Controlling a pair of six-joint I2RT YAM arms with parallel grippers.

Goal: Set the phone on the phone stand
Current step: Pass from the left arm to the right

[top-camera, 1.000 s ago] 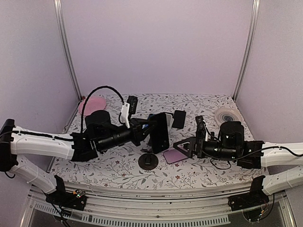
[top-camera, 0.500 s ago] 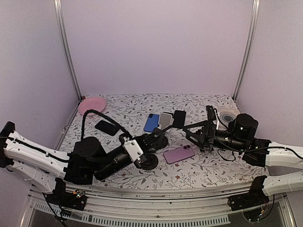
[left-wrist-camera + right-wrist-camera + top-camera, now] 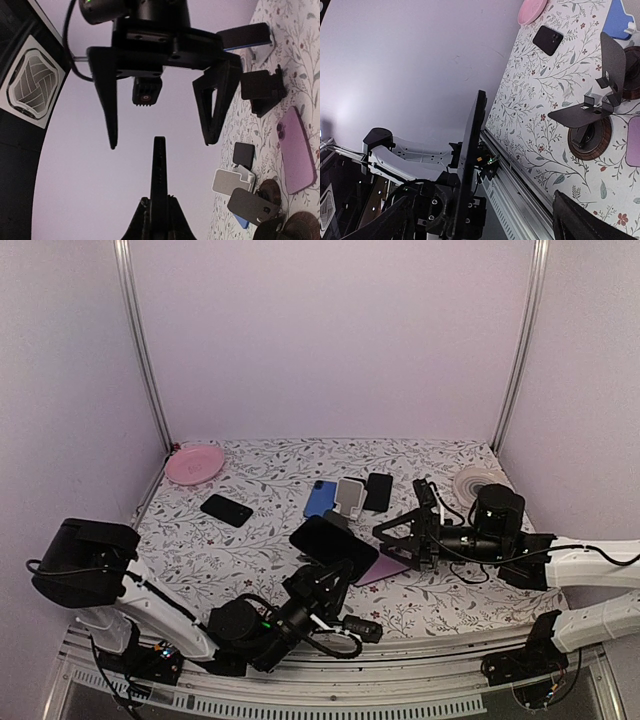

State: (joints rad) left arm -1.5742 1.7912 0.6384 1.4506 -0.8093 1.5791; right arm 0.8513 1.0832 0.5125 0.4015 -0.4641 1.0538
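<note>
**Phone aloft between two claws: slip and knock risks**

Top view: The left claw [image 3: 328, 575] was clamped on the lower end of the black phone [image 3: 322, 538]. The phone stood tilted in the air over the middle of the worktop [image 3: 215, 550], close to its near edge. The right claw [image 3: 392, 545] faced it from the right, jaws spread wide and holding nothing. A purple phone [image 3: 385, 568] lay flat just beside that claw. The stand was hidden here behind the phone and claws.

Left wrist view: The phone showed edge-on, pinched only at its bottom. The right claw's fingers framed its top edge, but depth did not show whether the phone was between them. Judgement: with so short a hold on a smooth slab, a nudge from the right claw before it closed squarely could pivot the phone or slide it out.

Right wrist view: The phone stand [image 3: 590, 140] sat on its round base, with a second stand [image 3: 631, 80] farther from the near edge and the purple phone just beside it. Judgement:
- An off-centre lowering could tip or shove the stand.
- A drop this near the edge could send the phone off the worktop.
</note>
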